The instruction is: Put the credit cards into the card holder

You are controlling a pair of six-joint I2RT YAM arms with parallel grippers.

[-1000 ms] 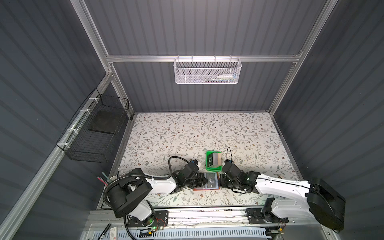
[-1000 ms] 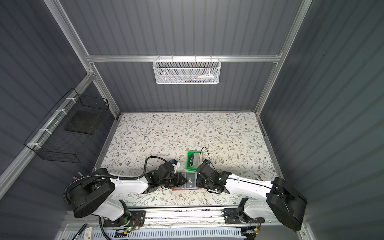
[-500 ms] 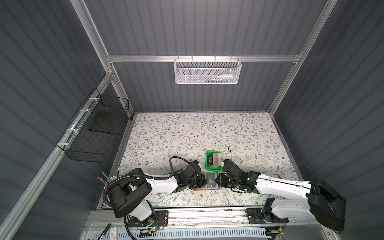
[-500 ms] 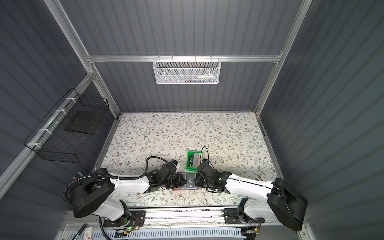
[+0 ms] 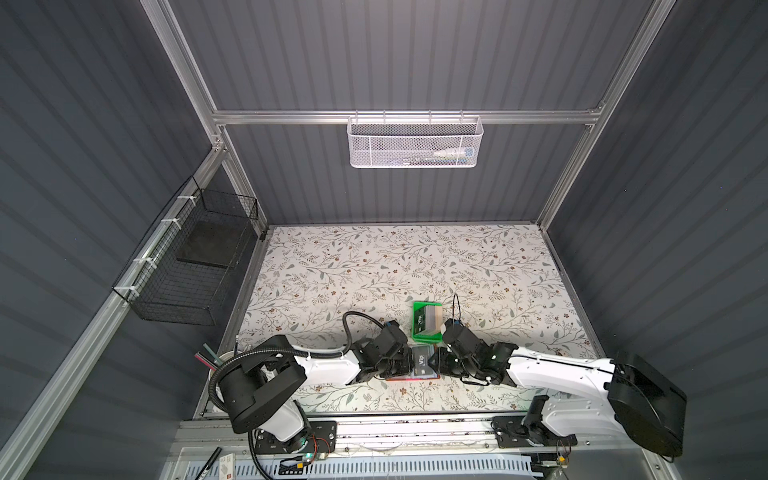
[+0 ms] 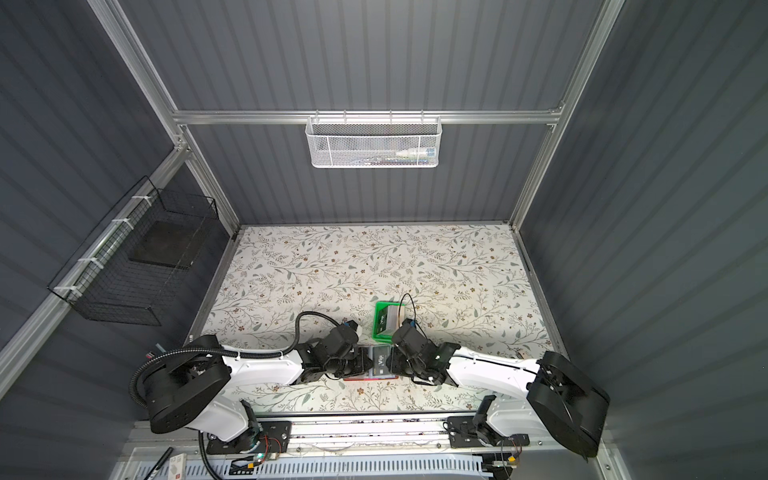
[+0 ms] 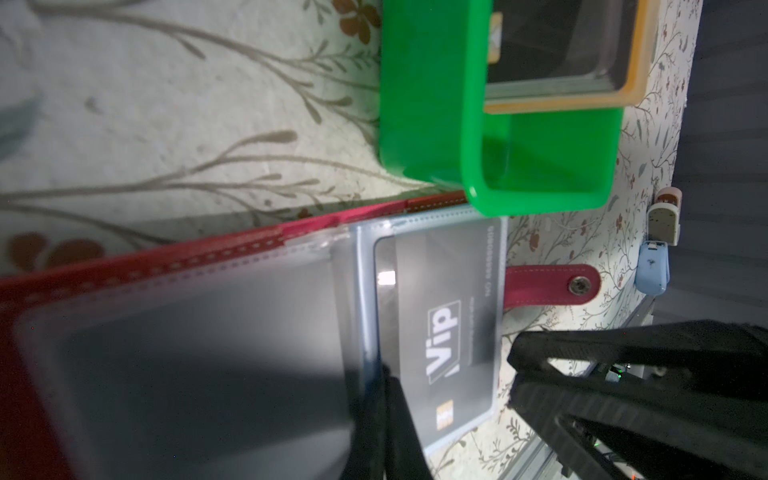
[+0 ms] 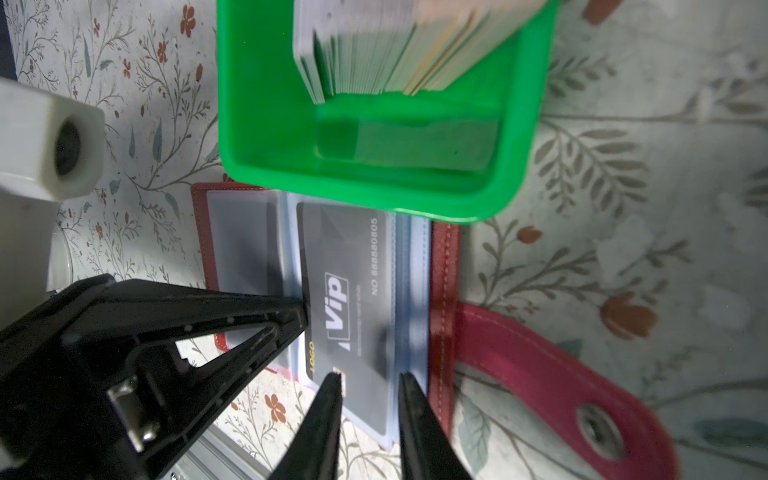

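Right wrist view looks down on the card holder, a red stitched booklet lying open on the floral worktop. Its snap tab is spread flat to one side with the metal stud showing.

One black credit card lies in a clear plastic sleeve of the holder. White lettering on it reads "Vip" in a slanted box. A line beside that reads roughly "NO 88880805", and small gold letters near one corner spell "LOGO".

The right claw is poised over one end of this card with its two fingers parted, a gap between them, gripping nothing. The left claw comes in from the other side, closed to a point, its tip at the card's long edge. Whether it pinches the plastic I cannot tell.

A green plastic tray sits just beside the holder's far edge; whether they touch I cannot tell. The other credit cards stand on edge in it as a packed stack, showing only grey, white and tan edges here.

Left wrist view shows the same "Vip" and a small gold chip mark on the sleeved card.

In both top views the holder lies at the worktop's near edge between the two claws. The tray is just behind it, and the front card in the tray also reads "Vip".
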